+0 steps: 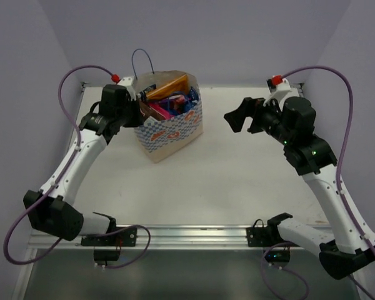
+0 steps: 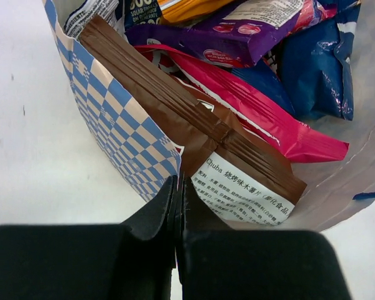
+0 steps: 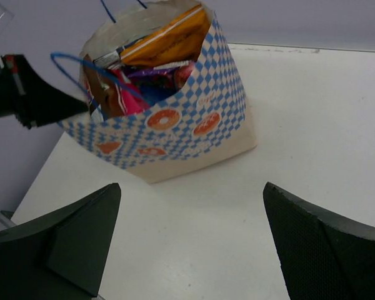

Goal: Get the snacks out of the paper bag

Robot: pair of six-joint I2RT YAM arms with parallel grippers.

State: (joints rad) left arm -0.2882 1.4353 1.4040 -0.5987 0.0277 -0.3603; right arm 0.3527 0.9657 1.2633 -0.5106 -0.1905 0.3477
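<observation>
The paper bag (image 1: 175,130) stands open at the back of the table, tan with a blue-white checkered wall (image 2: 112,119) and orange ovals (image 3: 163,119). Inside lie the snacks: an orange packet (image 1: 169,85), a purple one (image 2: 237,34), a magenta one (image 2: 256,106), a dark blue one (image 2: 319,62) and a brown-and-white chip bag (image 2: 194,119). My left gripper (image 2: 177,187) is shut on the bag's left rim, beside the chip bag; it also shows in the top view (image 1: 136,110). My right gripper (image 1: 240,115) is open and empty, hovering right of the bag, apart from it (image 3: 190,187).
Thin blue loop handles stick up from the bag (image 1: 142,57) (image 3: 81,62). The white table (image 1: 237,181) is bordered by lilac walls at the back and sides. Purple cables (image 1: 344,125) arc over both arms.
</observation>
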